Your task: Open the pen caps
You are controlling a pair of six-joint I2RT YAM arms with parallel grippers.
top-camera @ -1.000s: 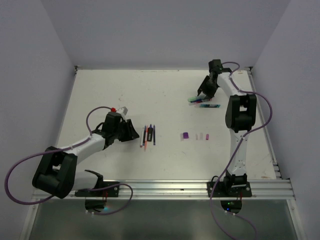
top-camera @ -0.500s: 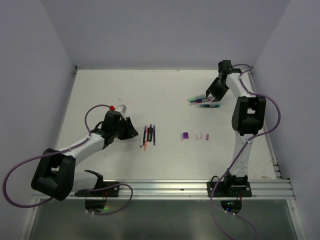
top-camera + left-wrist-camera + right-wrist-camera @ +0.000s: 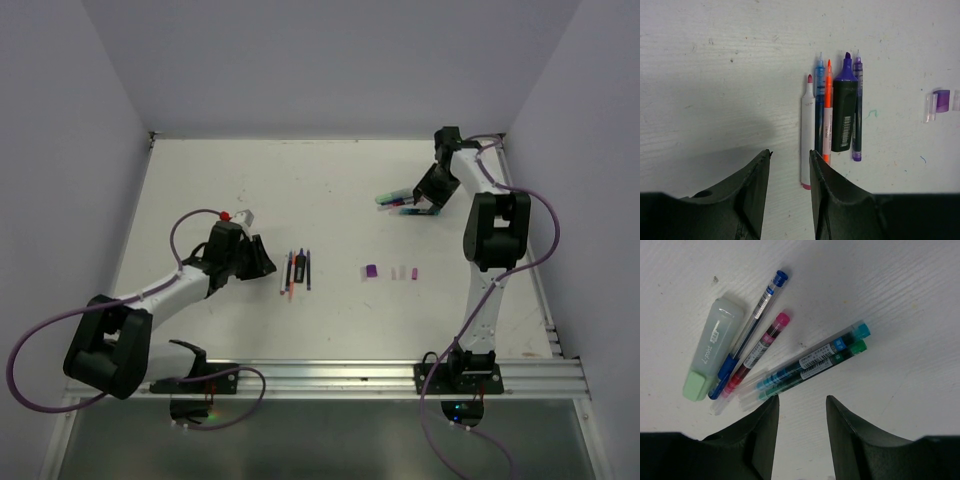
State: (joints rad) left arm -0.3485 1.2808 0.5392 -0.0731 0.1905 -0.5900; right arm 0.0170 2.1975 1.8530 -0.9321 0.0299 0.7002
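**Q:** Where do the pens lie on the worktop [image 3: 220, 180]?

**A:** In two groups. Five uncapped pens [image 3: 828, 120] lie side by side near the middle. Their long axes run from the near edge toward the far edge. In the left wrist view their tips all point away from the camera. Among them are a white-bodied pen [image 3: 807, 132] and a black highlighter [image 3: 844, 115] with a purple tip. Five capped pens [image 3: 815, 357] lie fanned out at the far right, running roughly left to right seen from above. One is a pale green highlighter [image 3: 712, 355].

**Q:** And the pen caps?

**A:** Five pen caps [image 3: 398, 272] sit in a short row right of the uncapped pens, apart from them: one purple, three whitish, one bright pink.

**Q:** How do the jaws stand?

**A:** The left gripper [image 3: 790, 155] hangs just beside the uncapped pens, jaws a little apart, gripping nothing. The white-bodied pen's near end shows in the gap; I cannot tell whether it touches. The right gripper [image 3: 802, 400] hangs over the capped pens, jaws apart, with bare worktop between them.
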